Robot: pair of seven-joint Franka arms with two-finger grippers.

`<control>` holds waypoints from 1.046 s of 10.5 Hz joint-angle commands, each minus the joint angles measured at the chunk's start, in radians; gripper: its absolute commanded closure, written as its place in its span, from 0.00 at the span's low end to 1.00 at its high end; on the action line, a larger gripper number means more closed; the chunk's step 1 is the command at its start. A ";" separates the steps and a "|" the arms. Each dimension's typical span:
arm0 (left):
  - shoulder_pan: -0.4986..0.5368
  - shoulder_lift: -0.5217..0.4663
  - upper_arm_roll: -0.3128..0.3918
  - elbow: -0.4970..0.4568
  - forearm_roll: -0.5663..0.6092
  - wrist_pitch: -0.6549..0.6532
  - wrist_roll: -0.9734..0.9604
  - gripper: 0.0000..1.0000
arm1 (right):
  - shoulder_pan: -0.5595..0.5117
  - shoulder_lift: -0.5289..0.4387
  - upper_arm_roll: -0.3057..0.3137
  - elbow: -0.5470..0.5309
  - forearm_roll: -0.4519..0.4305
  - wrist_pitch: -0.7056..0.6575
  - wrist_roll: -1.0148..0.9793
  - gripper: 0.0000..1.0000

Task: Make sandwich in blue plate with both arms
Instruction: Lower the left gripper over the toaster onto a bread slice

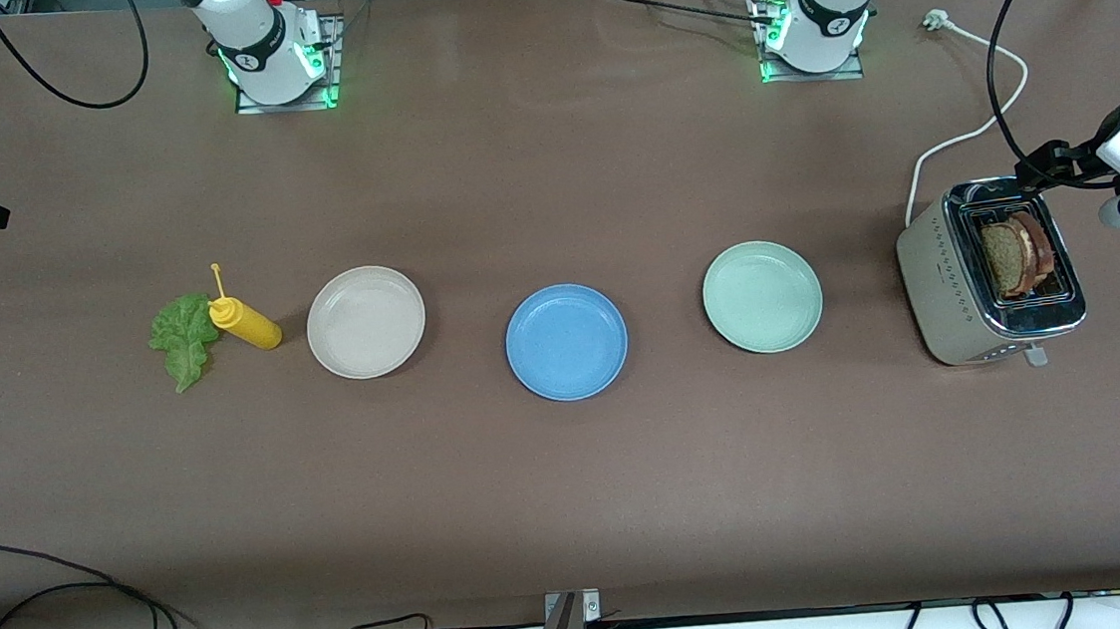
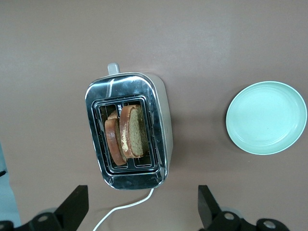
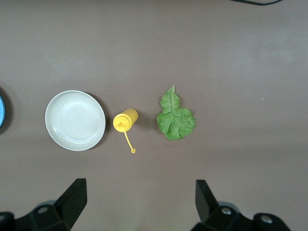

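The blue plate sits in the middle of the table with nothing on it. A white plate is beside it toward the right arm's end, and a green plate is beside it toward the left arm's end. Two bread slices stand in the toaster at the left arm's end. The lettuce lies flat beside a yellow bottle, near the white plate. The left gripper hangs high over the toaster with its fingers wide open, holding nothing. The right gripper hangs high over the bottle and lettuce, fingers wide open too.
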 commanded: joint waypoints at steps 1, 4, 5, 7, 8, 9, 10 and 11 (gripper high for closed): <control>-0.001 -0.026 -0.002 -0.005 -0.021 0.004 -0.004 0.00 | 0.000 0.005 0.001 0.021 -0.003 -0.018 -0.008 0.00; 0.007 -0.020 0.001 -0.043 -0.028 0.019 0.007 0.00 | 0.000 0.005 0.001 0.021 -0.003 -0.018 -0.007 0.00; 0.020 -0.013 0.002 -0.086 -0.045 0.075 0.005 0.00 | 0.000 0.007 0.001 0.021 -0.003 -0.018 -0.008 0.00; 0.039 0.003 0.003 -0.178 -0.047 0.186 0.010 0.00 | 0.000 0.009 0.001 0.021 -0.003 -0.018 -0.005 0.00; 0.045 0.007 0.003 -0.202 -0.045 0.214 0.010 0.00 | 0.000 0.009 0.003 0.021 -0.003 -0.018 -0.005 0.00; 0.051 0.013 0.003 -0.222 -0.045 0.244 0.010 0.00 | 0.000 0.009 0.001 0.021 -0.003 -0.018 -0.005 0.00; 0.063 0.036 0.004 -0.232 -0.045 0.274 0.010 0.00 | 0.000 0.009 0.003 0.021 -0.003 -0.018 -0.005 0.00; 0.091 0.062 0.003 -0.241 -0.045 0.304 0.016 0.00 | 0.000 0.009 0.003 0.021 -0.003 -0.018 -0.005 0.00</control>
